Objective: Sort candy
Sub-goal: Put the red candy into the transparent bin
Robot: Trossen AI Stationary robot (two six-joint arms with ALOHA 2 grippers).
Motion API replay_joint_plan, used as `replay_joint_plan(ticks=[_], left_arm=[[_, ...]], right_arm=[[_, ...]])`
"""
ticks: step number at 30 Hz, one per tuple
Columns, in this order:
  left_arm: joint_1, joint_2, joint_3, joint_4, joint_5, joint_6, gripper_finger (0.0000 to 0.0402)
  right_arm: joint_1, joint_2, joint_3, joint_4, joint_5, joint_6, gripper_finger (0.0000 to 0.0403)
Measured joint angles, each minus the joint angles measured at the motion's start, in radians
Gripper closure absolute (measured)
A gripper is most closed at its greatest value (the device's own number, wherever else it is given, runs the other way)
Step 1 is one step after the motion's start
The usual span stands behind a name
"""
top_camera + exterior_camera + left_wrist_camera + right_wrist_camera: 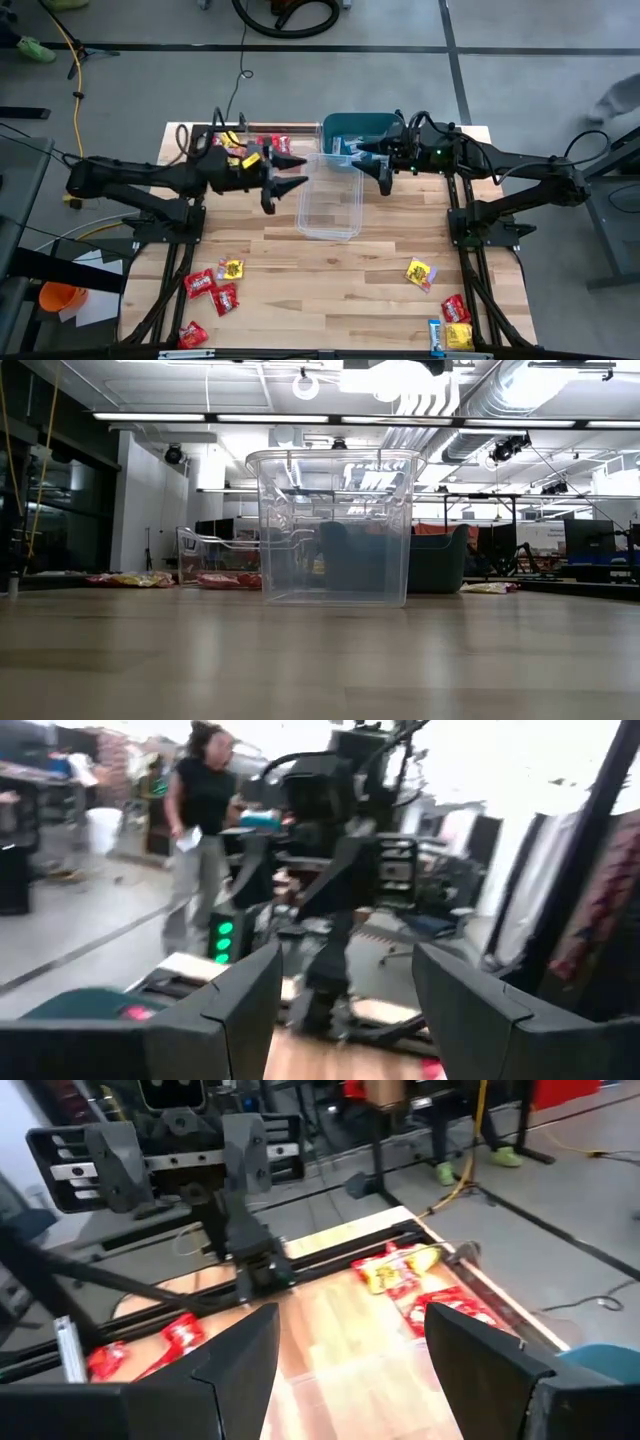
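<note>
Ceiling strip lights (340, 418) lit the room evenly, bright across the top of the low view. The left wrist view was motion-blurred and overexposed at upper right (the background washed to white). Table shadows stayed soft.

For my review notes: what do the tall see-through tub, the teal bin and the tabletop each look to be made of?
The tall tub looks like clear rigid plastic with a glossy finish: the room shows straight through its walls. The teal bin seems opaque, matte moulded plastic, though its surface shows little detail. The tabletop appears to be pale wood, butcher-block style, judging by the visible planks and grain.
</note>
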Motion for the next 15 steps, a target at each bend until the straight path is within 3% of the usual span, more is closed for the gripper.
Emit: replay_joint_plan(ticks=[8,15], left_arm=[[0.014,0.062,-0.015,0.048,0.041,-0.029,0.0190],[0.048,-0.118,-0.176,0.062,-0.025,-0.090,0.0190]], right_arm=[[0.001,0.000,0.000,0.007,-0.042,0.007,0.0158],[0.001,0.000,0.000,0.007,-0.073,0.008,0.0158]])
